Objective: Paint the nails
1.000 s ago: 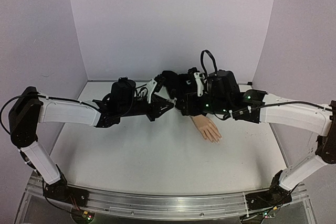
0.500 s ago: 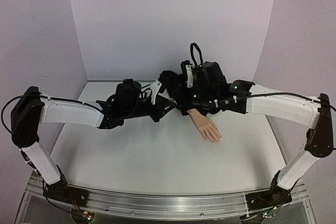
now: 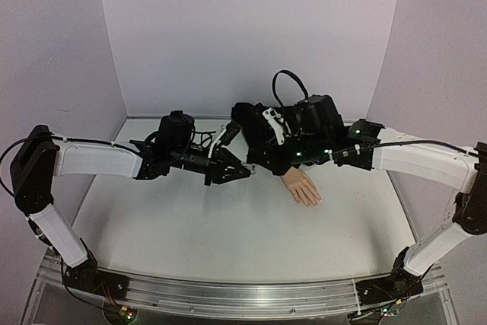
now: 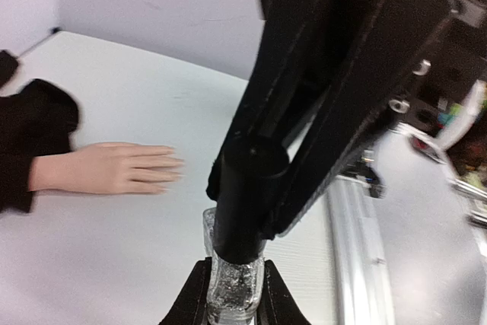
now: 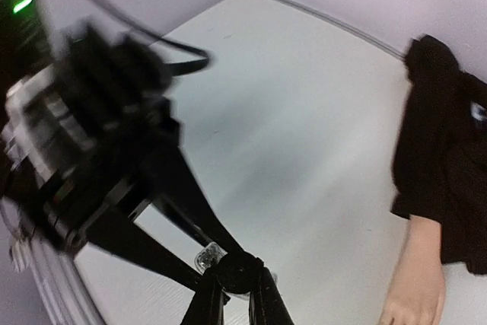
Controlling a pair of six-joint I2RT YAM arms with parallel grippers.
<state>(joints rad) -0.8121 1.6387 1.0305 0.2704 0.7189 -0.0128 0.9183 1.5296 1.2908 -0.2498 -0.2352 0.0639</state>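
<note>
Two grips: left tool (image 4: 233,300) on bottle (image 4: 228,279), right tool (image 5: 240,285) on cap (image 4: 242,211)

The tabletop (image 3: 190,226) is plain white, with a silver rail (image 3: 228,294) along its near edge. The walls (image 3: 243,28) behind it are pale lilac. The left arm (image 3: 95,161) and right arm (image 3: 422,164) have white links and black joints, and small green lights (image 3: 326,151) glow on the right one. The left tool (image 4: 232,296) and right tool (image 5: 237,296) are black. The bottle (image 4: 234,283) is clear glass with a sparkly, speckled look, and its cap (image 4: 245,203) is black. The hand (image 4: 106,169) is peach with a black sleeve (image 4: 34,135). Its nails (image 3: 312,202) are too small to tell from the skin.
</note>
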